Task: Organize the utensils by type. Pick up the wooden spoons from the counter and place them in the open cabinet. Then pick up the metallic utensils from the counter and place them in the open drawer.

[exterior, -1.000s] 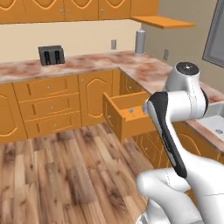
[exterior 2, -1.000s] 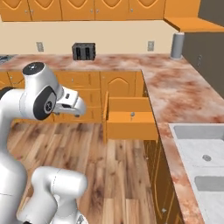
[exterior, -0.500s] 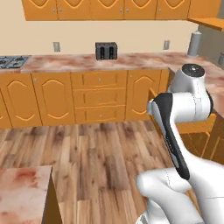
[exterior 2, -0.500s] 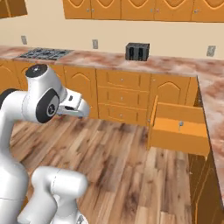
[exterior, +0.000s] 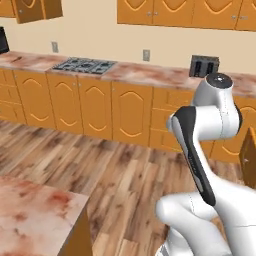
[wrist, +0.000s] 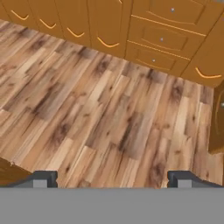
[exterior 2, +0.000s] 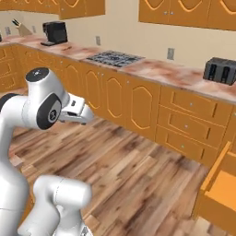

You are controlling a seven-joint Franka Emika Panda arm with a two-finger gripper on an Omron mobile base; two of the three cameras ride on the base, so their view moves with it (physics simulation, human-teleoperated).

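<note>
Right now the gripper [wrist: 111,179] hangs empty with its fingers spread wide, pointed down at bare wooden floor [wrist: 100,113] and the lower drawer fronts beyond. The arm is tucked close to the body, a sound posture for travelling. Beyond it runs the counter [exterior 2: 152,71] with a cooktop [exterior 2: 113,58], a toaster [exterior 2: 220,70] and a dark coffee machine [exterior 2: 55,33]; the open drawer [exterior 2: 219,189] sits at the lower right of the right base view. What looks like a wooden spoon can be made out on this stretch, as can the open cabinet. The step looks like repositioning, so I would keep the arm folded, stop square to the utensils, and reach only once they show clearly.
</note>
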